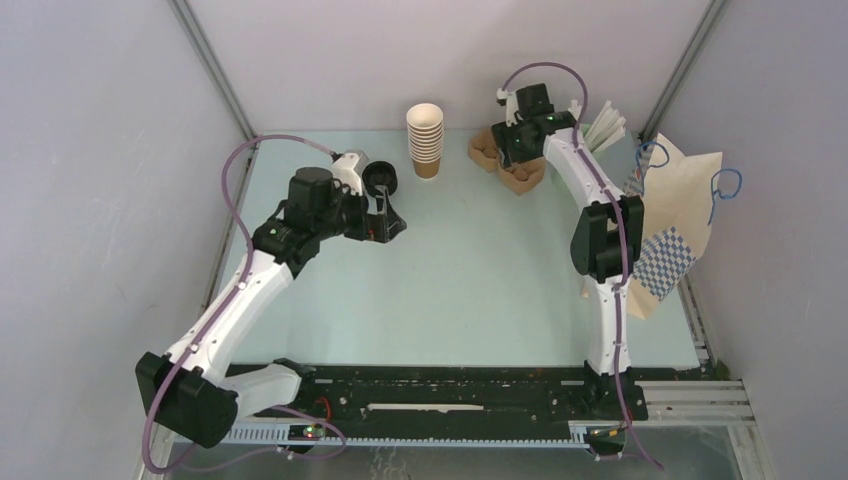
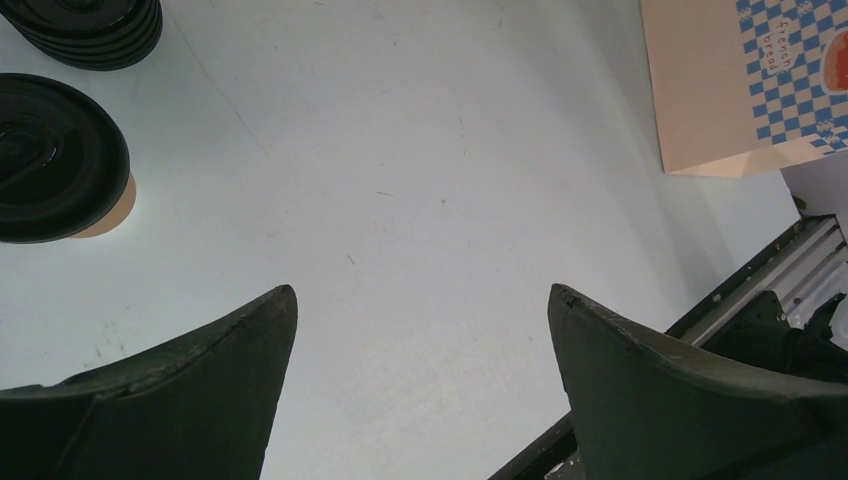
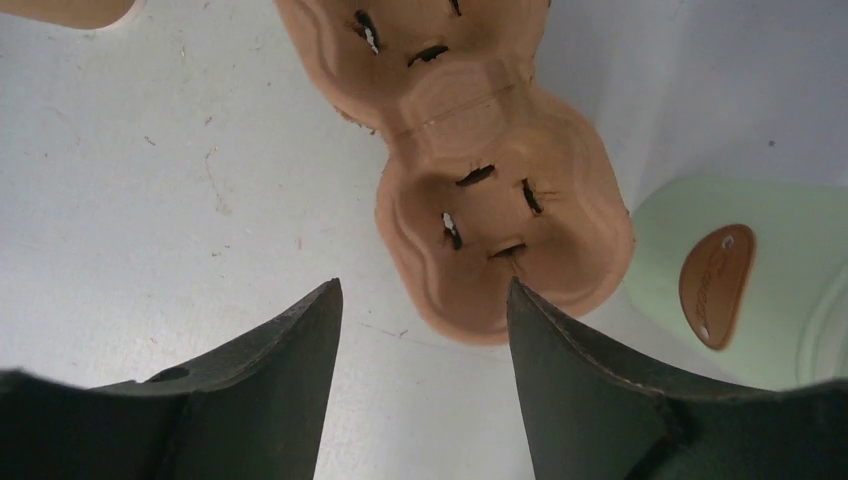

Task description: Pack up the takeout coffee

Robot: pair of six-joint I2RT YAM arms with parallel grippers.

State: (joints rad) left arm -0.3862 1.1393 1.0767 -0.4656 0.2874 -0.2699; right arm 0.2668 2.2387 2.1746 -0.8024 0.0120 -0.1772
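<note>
right arm (image 1: 600, 215) stretched far, right gripper (image 3: 423, 285) above pulp tray (image 3: 500, 200) edge, fingers apart, empty; left arm (image 1: 250, 280) elbow-bent, left gripper (image 2: 422, 290) well left of tray, fingers wide; lidded takeout coffee (image 2: 62, 160) stands beside it

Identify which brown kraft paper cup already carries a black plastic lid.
The lone brown kraft paper cup in the left wrist view; the others sit nested in one open, lidless stack.

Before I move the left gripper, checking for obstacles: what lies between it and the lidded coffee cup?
Only bare table, in the left wrist view, between the left gripper and the lidded coffee cup.
</note>
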